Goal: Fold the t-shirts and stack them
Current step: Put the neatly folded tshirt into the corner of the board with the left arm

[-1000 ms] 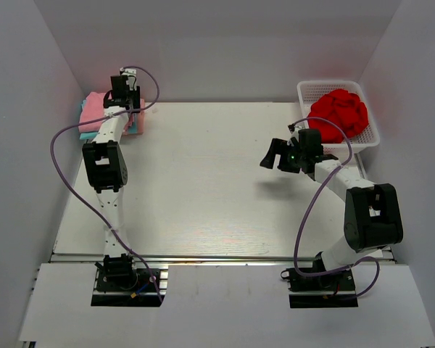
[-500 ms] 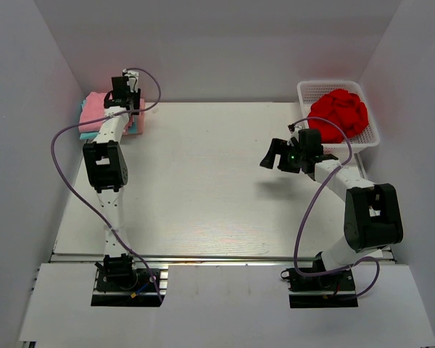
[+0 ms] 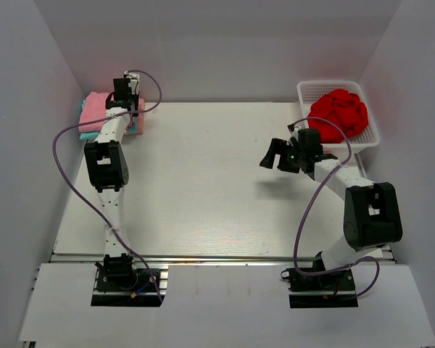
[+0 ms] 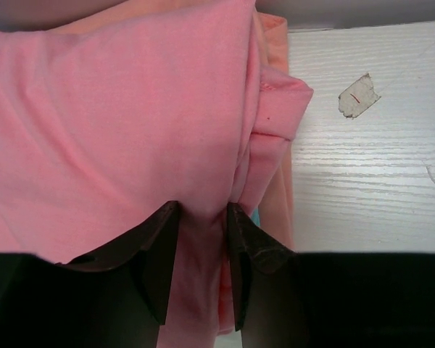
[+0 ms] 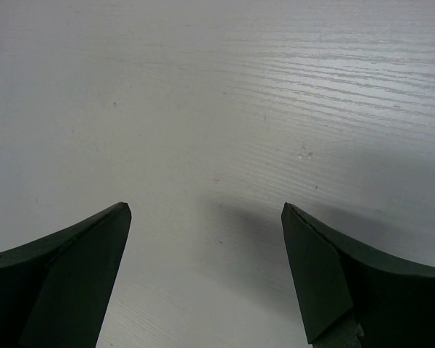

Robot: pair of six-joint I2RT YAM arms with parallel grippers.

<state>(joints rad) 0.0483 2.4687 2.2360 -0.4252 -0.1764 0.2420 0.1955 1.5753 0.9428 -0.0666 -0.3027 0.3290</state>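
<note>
A folded stack of t-shirts lies at the table's far left corner: a light pink t-shirt [image 3: 94, 106] [image 4: 116, 109] on top, a salmon-orange edge [image 4: 277, 181] under it and a sliver of teal [image 4: 255, 215] lower down. My left gripper [image 3: 124, 90] [image 4: 201, 210] reaches over the stack's right side, its jaws closing on a bunched ridge of the pink cloth. My right gripper [image 3: 275, 156] [image 5: 206, 210] hovers wide open over bare table at the right, holding nothing.
A white mesh basket [image 3: 304, 90] at the far right corner holds a crumpled red cloth [image 3: 338, 112]. A scrap of tape [image 4: 357, 95] is stuck to the table right of the stack. White walls close in the table on the left, back and right.
My left gripper's jaws have narrowed onto the pink cloth, and the wrist has shifted slightly toward the front right. The right arm has not moved.
</note>
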